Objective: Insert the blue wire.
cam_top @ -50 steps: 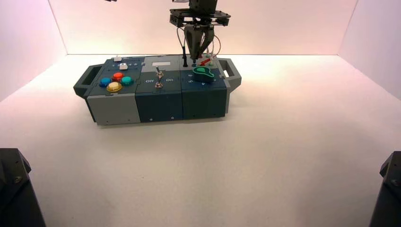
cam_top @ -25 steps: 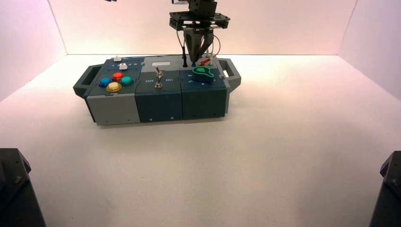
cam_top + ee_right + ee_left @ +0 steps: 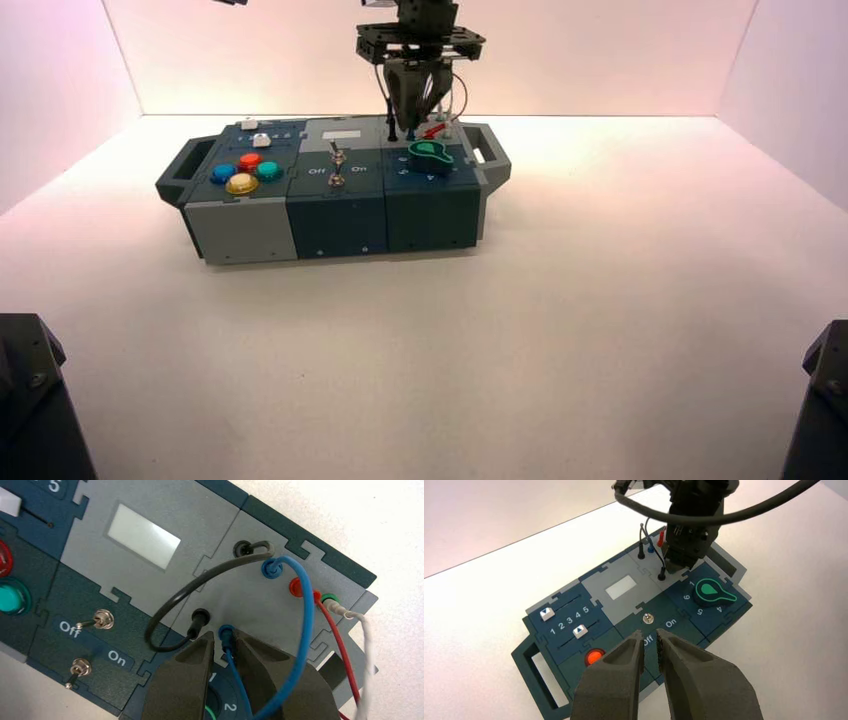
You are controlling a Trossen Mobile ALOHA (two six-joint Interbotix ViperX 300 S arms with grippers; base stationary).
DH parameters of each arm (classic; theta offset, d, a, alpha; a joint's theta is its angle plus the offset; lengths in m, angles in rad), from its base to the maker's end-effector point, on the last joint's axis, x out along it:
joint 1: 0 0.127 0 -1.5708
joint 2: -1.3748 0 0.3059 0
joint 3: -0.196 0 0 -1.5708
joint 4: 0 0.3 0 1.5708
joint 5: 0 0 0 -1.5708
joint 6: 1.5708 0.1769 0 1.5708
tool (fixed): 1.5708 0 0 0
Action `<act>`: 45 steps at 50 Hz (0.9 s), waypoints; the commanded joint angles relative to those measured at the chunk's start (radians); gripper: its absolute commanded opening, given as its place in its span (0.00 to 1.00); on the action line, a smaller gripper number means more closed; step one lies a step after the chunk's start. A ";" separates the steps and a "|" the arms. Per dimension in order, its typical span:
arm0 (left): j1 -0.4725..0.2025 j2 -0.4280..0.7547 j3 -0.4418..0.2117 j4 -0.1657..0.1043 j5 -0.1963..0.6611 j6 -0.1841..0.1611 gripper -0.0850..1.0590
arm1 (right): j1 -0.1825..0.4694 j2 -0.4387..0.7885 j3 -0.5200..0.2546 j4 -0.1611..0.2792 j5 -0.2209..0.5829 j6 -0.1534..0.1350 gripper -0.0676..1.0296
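The right gripper (image 3: 412, 110) hangs over the far right part of the box (image 3: 330, 215), just behind the green knob (image 3: 428, 153). From above, its fingers hide what is between them. The right wrist view shows it plainly: the right gripper (image 3: 225, 642) is opening around one plug of the blue wire (image 3: 306, 630), which stands at a socket in the grey panel, just beside the near plug of the black wire (image 3: 170, 605). The blue wire arches from there to its other plug, seated farther back beside the red wire (image 3: 335, 635); whether the plug between the fingers is fully seated I cannot tell.

The left gripper (image 3: 650, 645) hovers apart from the box, its fingers nearly together and holding nothing. Its view looks across at the switch (image 3: 648, 619), between "Off" and "On".
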 commanded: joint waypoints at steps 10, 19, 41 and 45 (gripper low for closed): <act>-0.003 -0.005 -0.012 0.000 -0.009 0.005 0.22 | 0.020 -0.126 0.006 -0.023 -0.002 0.000 0.38; -0.005 -0.005 -0.012 0.000 -0.012 0.005 0.22 | 0.021 -0.209 0.072 -0.029 -0.006 0.003 0.38; -0.003 0.021 0.003 0.000 -0.044 0.006 0.22 | 0.015 -0.413 0.291 -0.058 -0.064 -0.002 0.38; -0.003 0.025 0.006 0.000 -0.049 0.005 0.22 | 0.015 -0.431 0.318 -0.058 -0.075 -0.002 0.38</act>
